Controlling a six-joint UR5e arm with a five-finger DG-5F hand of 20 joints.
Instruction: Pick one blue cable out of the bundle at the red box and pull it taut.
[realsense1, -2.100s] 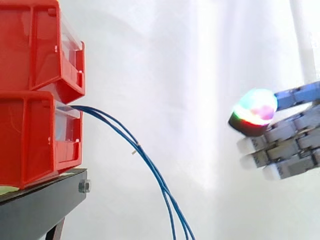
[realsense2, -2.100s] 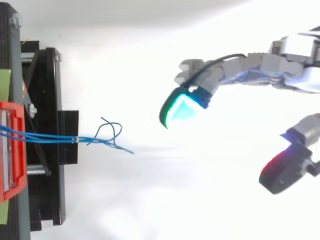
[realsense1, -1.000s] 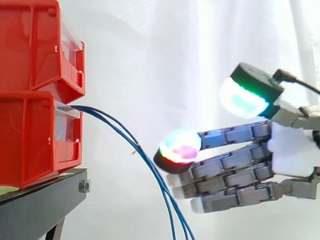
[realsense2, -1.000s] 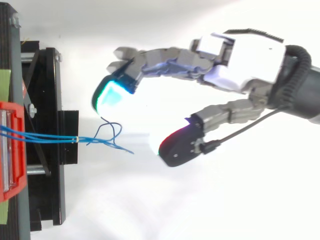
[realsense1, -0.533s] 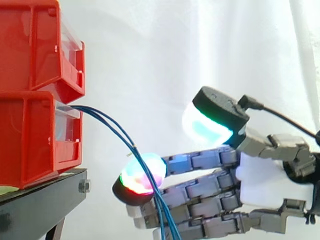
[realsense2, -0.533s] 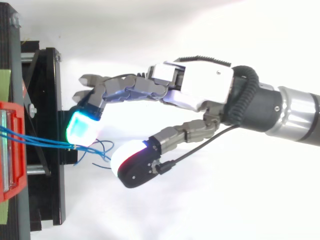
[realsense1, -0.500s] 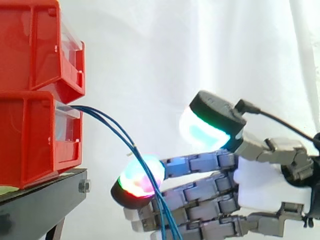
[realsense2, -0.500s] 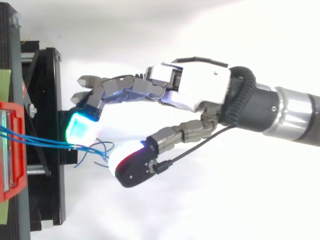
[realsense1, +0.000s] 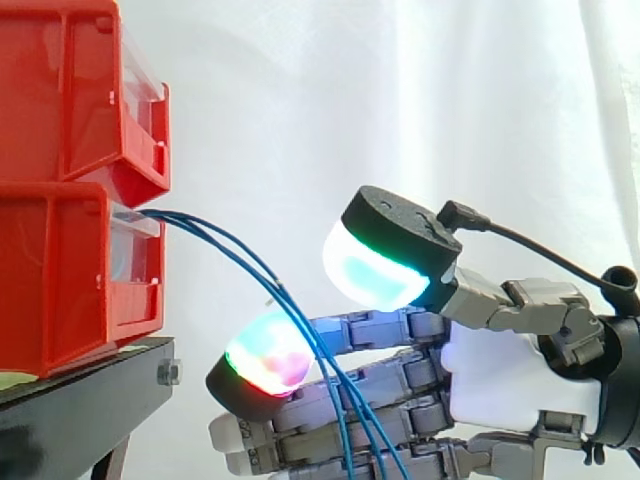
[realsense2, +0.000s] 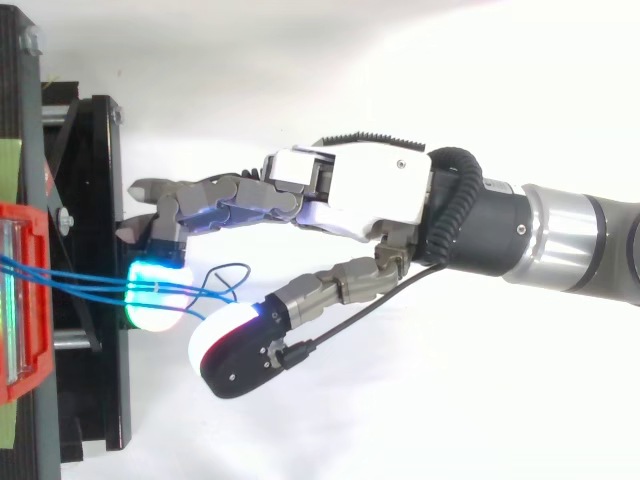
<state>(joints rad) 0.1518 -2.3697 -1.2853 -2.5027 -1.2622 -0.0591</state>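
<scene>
Reds and blues before white, with glowing colour on the pads.

Glossy red plastic bins (realsense1: 70, 180) with clear, pale fronts, on a matt black metal stand (realsense1: 85, 400) marked by a yellow-green strip (realsense2: 8, 170). Thin blue cables (realsense1: 245, 262), plain and unpatterned, against a white fabric curtain (realsense1: 400, 100). Grey jointed hand (realsense1: 515, 375) with a white palm. One fingertip pad (realsense1: 262, 358) mottled green, red and magenta, the thumb pad (realsense1: 372, 270) cyan-white, rimmed green, in a black shell. Silver and black arm (realsense2: 560, 238).
</scene>
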